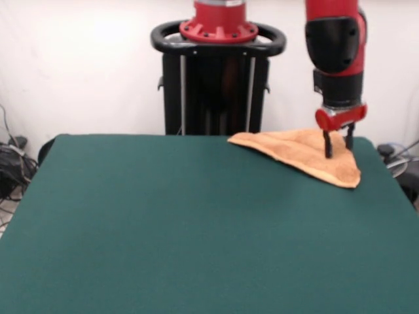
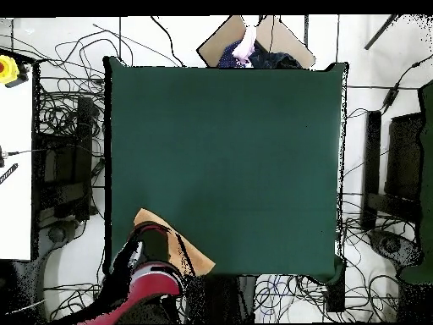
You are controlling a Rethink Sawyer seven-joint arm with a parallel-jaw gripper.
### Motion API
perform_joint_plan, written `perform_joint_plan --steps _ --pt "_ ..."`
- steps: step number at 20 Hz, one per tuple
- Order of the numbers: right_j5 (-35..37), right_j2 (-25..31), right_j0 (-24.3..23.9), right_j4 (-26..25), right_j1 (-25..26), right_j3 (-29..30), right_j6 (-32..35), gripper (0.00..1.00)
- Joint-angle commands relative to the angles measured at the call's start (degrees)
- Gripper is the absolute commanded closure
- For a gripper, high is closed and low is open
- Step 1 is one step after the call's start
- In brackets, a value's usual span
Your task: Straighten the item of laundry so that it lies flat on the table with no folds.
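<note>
The orange-tan towel (image 1: 298, 149) lies folded into a rough triangle at the far right corner of the green table (image 1: 196, 222), close to the robot's side. My gripper (image 1: 338, 150) hangs straight down over the towel's right part. It is open, and its two black fingertips reach down to the cloth. In the overhead view the towel (image 2: 149, 219) shows at the table's (image 2: 228, 161) bottom left corner. The red arm (image 2: 152, 275) covers most of it and hides the gripper there.
The robot's black pedestal (image 1: 216, 78) stands behind the table's far edge. The towel's pointed corner (image 1: 350, 180) lies near the table's right edge. Cables cover the floor around the table (image 2: 59, 127). An open cardboard box with cloths in it shows at the overhead view's top edge.
</note>
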Motion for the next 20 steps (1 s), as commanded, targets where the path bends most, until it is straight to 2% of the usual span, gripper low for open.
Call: perform_joint_plan --steps 1,10,12,13,20 --pt "-7.8 -10.2 6.5 4.1 7.9 -11.1 6.0 0.0" --pt "-9.8 -14.9 8.8 9.9 9.3 -12.3 4.5 0.0" --pt "-9.2 -14.4 8.3 10.6 9.0 -11.9 4.2 0.0" --pt "-9.4 -14.4 8.2 11.3 9.0 -11.8 3.8 1.0" --pt "-8.6 -15.2 8.9 13.8 8.2 -11.0 4.4 1.0"
